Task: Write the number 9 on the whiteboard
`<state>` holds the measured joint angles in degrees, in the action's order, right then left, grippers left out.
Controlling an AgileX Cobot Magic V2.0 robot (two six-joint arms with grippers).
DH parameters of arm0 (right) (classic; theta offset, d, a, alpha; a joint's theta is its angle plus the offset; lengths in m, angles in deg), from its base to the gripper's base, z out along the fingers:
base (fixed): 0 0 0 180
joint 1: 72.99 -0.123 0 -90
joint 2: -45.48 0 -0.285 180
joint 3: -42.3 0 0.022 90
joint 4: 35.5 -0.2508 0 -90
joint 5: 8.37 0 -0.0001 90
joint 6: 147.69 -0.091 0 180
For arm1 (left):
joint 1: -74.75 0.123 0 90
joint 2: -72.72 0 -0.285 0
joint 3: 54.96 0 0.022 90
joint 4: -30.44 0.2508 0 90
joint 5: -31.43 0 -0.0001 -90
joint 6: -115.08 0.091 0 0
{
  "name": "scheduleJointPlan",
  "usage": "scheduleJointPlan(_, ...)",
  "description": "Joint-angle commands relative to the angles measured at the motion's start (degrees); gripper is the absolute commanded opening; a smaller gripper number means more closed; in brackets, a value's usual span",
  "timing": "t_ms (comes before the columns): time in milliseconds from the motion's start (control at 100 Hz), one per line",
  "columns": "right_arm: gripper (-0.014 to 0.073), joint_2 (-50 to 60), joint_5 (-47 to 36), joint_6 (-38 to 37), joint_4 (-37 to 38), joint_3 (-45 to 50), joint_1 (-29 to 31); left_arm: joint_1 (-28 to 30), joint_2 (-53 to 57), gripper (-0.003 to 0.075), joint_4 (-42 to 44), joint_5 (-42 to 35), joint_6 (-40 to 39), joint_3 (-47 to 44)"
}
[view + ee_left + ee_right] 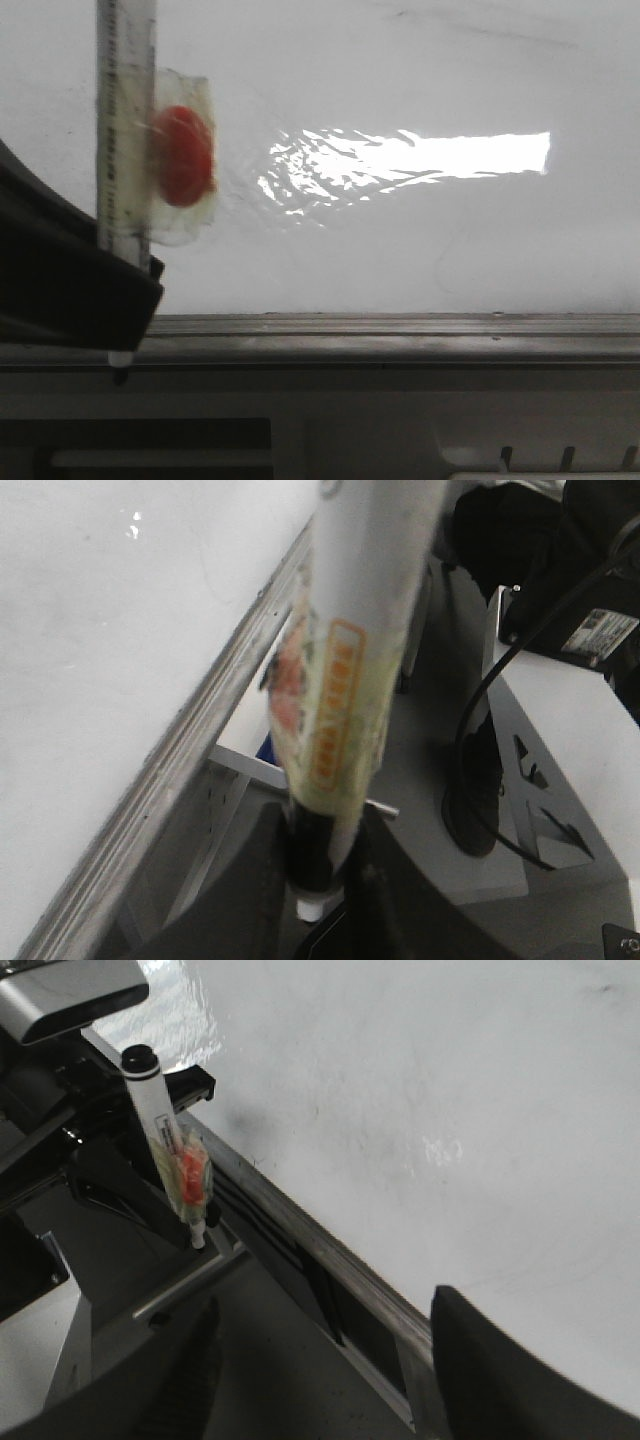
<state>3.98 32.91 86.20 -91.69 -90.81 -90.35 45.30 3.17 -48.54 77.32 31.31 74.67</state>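
Observation:
The whiteboard (400, 250) fills the front view, glossy white with a bright glare patch and a grey metal edge rail (400, 335) along its near side. No number 9 shows on it, only faint smudges. My left gripper (125, 285) is shut on a marker (125, 120) wrapped in clear tape with a red-orange label. It holds the marker upright over the board's left part. The left wrist view shows the marker (350, 660) clamped between the jaws (318, 870), white end poking out. My right gripper (325, 1350) is open and empty beside the rail, facing the marker (165, 1130).
The board also shows in the left wrist view (100, 630) and the right wrist view (450, 1080). A dark shoe (470, 800), black cables (500, 680) and a white stand (560, 740) lie beyond the rail. A grey frame (300, 400) runs under the board's near edge.

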Motion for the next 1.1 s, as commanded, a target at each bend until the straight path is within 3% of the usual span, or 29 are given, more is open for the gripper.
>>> scheduleJointPlan(0, 0.0395, -4.05, 0.69, 5.41, -6.19, -1.75, -0.16, -5.99, 0.4, -0.0018, -2.9, -4.64, 0.54, 1.99)
scheduleJointPlan(150, 0.0395, -8.71, 4.41, 16.47, -14.2, -4.3, -2.04, -13.07, -1.75, -0.0018, -2.9, -11.34, 0.63, 3.79)
scheduleJointPlan(280, 0.0398, -12.55, 4.41, 22.83, -15.71, -7.41, -6.36, -14.26, -4.3, -0.0018, -3.34, -12.25, 0.63, 5.63)
scheduleJointPlan(430, 0.0398, -18.03, 1.01, 24.68, -15.81, -9.26, -12.17, -14.26, -6.38, -0.0018, -3.34, -11.03, 1.5, 7.19)
scheduleJointPlan(790, 0.0384, -28.31, -16.94, 25.38, -15.81, -9.56, -27.19, -14.26, -6.9, -0.0018, -3.43, -9.27, 2.07, 7.58)
scheduleJointPlan(890, 0.0228, -28.87, -17.19, 25.38, -15.81, -9.56, -28.09, -14.26, -6.9, -0.0018, -3.43, -9.27, 2.07, 7.58)
scheduleJointPlan(1000, -0.0073, -28.74, -18.36, 25.38, -15.81, -9.56, -28.09, -14.26, -6.9, -0.0018, -3.43, -9.27, 2.07, 7.58)
scheduleJointPlan(1090, -0.0064, -28.09, -20.11, 25.38, -15.95, -9.56, -28.09, -14.26, -6.78, -0.0014, -3.89, -10.1, 0.0, 7.58)
